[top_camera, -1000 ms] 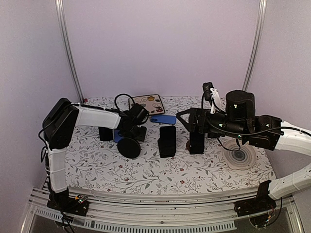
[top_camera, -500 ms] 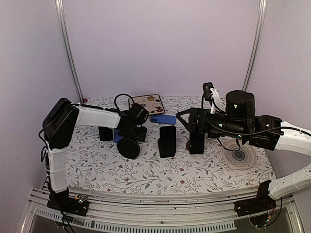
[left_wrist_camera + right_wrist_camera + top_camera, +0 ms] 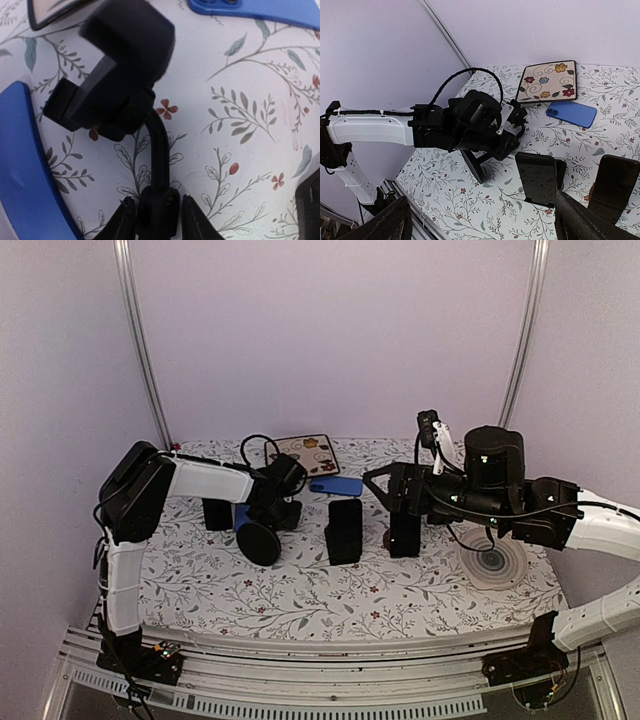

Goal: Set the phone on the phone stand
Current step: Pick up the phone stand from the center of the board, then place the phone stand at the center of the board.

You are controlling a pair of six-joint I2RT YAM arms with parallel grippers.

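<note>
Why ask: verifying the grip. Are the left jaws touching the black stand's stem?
Not yet. Left wrist view: both fingers straddle the phone stand at its stem.

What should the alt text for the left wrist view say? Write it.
The left pincer straddles the stem of a black phone stand, close on either side, above a floral tablecloth. A blue phone lies at top right, another blue item at left.

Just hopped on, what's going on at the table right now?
The left gripper has its fingers closing on the thin stem of the black phone stand. The right gripper hangs open off to the right, holding nothing. A blue phone lies flat on the floral table cover near the back, not on any stand yet.
</note>
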